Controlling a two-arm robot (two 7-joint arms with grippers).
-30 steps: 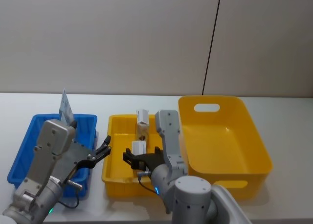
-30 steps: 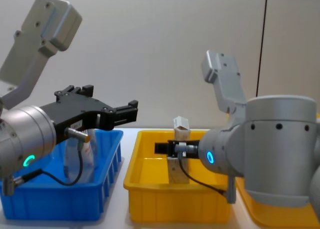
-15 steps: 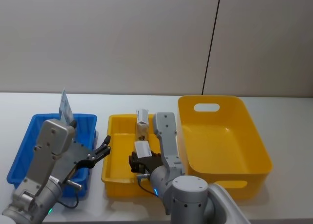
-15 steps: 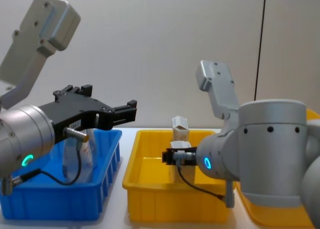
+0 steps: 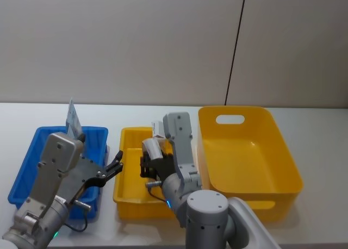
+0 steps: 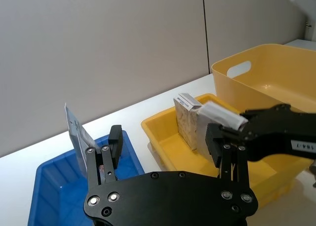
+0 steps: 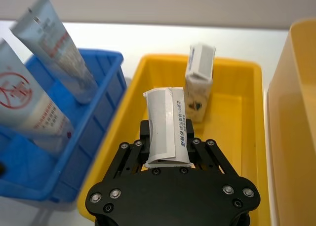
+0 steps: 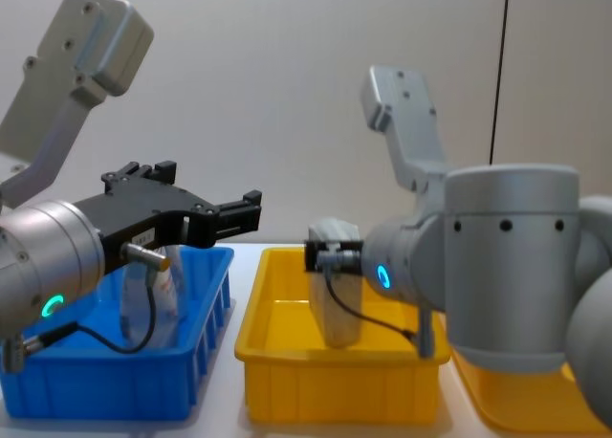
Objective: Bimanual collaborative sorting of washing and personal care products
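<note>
We note right gripper over small yellow bin, jaws clamped on white carton; left gripper just left of that bin, jaws apart

Pale grey shells on the left arm and the right arm: boxy upper links, fat drum-shaped joints dotted with small dark screw holes. Teal ring lights glowing on both. Matte black for the left gripper and the right gripper, flat plates studded with silver screws. Thin black cables looping off the wrists. White number print on a black finger mount.
</note>
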